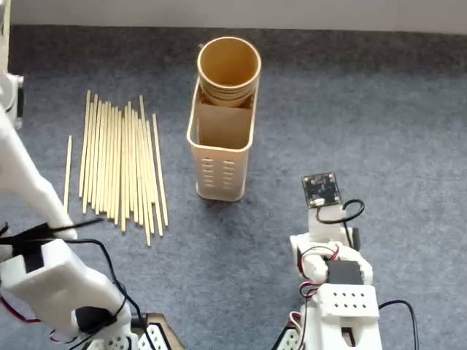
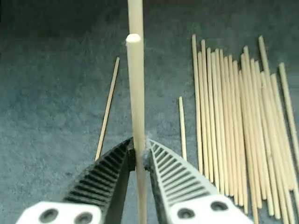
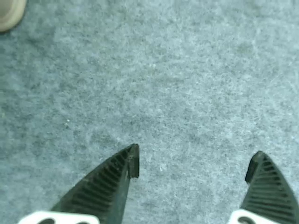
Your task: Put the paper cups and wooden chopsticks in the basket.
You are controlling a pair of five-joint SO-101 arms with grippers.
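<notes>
**So: two chopsticks pinched, cups sitting in the basket**

Quick rundown of how it looked. The left tool (image 2: 140,161) was pressed together on two chopsticks (image 2: 135,93). It gripped the sticks partway along, so the sticks ran straight out past the fingertips, up off the grey carpeted surface (image 1: 365,109).

The rest of the chopsticks (image 1: 120,164) lay on the surface in a loose row, roughly parallel to each other. The row was off to one side of the basket (image 1: 220,157) and not touching it. One stray stick (image 1: 68,173) lay by itself just beside the row, on the side away from the basket. In the left wrist view there was also a shorter-looking stick (image 2: 182,128) between that stray and the row.

The basket was a tall beige one with slots in its wall, standing near the middle of the surface. The cups (image 1: 229,69) were nested into one stack and sat in the far end of the basket, with the top rim poking up above the basket's edge.

The right tool (image 3: 194,168) was spread wide over bare carpet. The right arm (image 1: 336,284) sat at the near edge of the surface, apart from the basket.
</notes>
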